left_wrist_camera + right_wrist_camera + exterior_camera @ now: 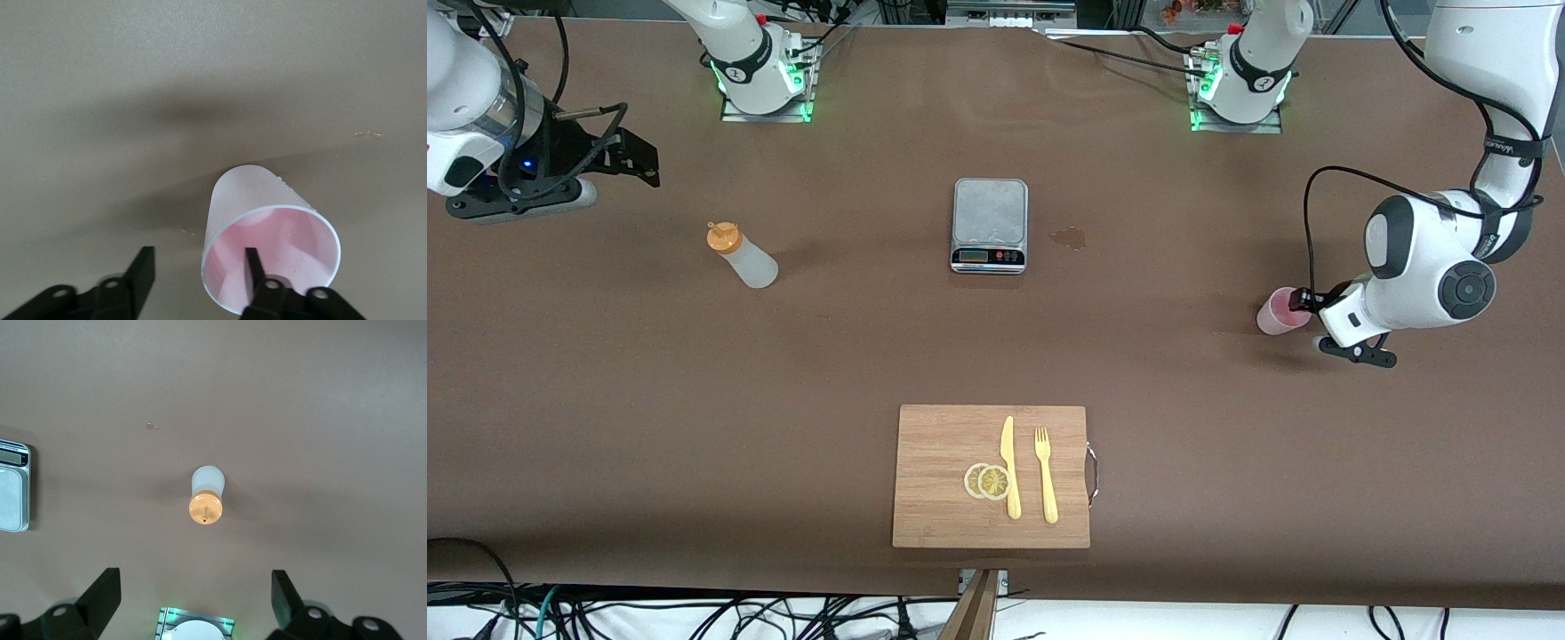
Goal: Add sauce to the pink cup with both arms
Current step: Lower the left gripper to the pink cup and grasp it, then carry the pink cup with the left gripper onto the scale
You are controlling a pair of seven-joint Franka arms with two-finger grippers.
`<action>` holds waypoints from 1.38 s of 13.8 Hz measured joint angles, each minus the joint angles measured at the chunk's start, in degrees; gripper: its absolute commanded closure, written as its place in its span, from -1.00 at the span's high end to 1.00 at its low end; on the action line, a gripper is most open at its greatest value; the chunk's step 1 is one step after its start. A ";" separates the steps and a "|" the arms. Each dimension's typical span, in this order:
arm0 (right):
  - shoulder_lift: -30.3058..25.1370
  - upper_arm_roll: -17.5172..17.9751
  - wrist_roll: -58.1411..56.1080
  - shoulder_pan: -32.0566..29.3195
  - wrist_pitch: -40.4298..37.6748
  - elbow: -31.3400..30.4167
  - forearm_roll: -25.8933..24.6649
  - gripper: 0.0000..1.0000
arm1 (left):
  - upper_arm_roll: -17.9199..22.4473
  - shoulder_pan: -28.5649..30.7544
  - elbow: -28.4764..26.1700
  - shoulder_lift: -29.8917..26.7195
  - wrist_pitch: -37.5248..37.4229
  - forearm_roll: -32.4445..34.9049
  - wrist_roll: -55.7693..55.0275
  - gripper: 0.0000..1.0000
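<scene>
Front view, taken from its 6 o'clock edge across to 12 o'clock.

Right gripper (636,164): up in the air at about 10 o'clock, over bare table (605,382) at the right arm's end. Fingers spread wide, nothing between them. The right wrist view looks down on the sauce bottle from above.

Sauce bottle (745,258): upright on the table, orange cap (723,236) on top, toward the right arm's end, nearer the front camera than the right arm's base (765,89).

Grey scale (989,225): centre of the table, roughly 12 o'clock from the cutting board (943,498). Small wet spot (1069,236) just beside the scale.

Cutting board: 6 o'clock, nearest the front camera. On it two lemon slices (987,481), a yellow knife (1009,467), a yellow fork (1045,474).

Pink cup (1280,311): about 3 o'clock, at the left arm's end, upright.

Left gripper (1303,300): at the cup's rim. In the left wrist view one finger (253,270) sits inside the cup (267,233), the other outside its wall; gap narrowed, cup wall between them.
</scene>
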 measured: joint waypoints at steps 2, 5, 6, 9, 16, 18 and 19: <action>0.03 0.00 0.01 0.17 0.00 -0.08 0.00 1.00 | 0.00 0.00 0.16 0.00 0.00 0.00 0.27 -1.00; 0.06 0.03 0.05 0.62 0.00 -0.21 0.00 1.00 | -0.02 0.00 0.27 0.00 -0.03 -0.01 0.44 -1.00; 0.06 0.03 0.05 0.63 0.00 -0.24 0.00 1.00 | -0.03 0.00 0.30 0.01 -0.04 -0.02 0.48 -1.00; 0.06 0.03 0.05 0.63 0.00 -0.30 0.00 1.00 | -0.27 -0.04 1.11 -0.13 -2.06 -0.07 0.51 -1.00; 0.11 0.03 0.05 0.66 0.42 -0.45 0.00 1.00 | -12.97 -1.28 9.21 -5.73 -19.79 -0.58 -13.10 -1.00; 0.16 0.04 0.05 0.71 0.47 -0.50 0.00 1.00 | -19.61 -1.48 9.22 -7.32 -20.33 -0.77 -21.87 -1.00; 0.20 0.05 0.05 0.75 0.57 -0.52 0.00 1.00 | -22.73 -1.64 9.22 -7.72 -20.33 -1.94 -25.72 -1.00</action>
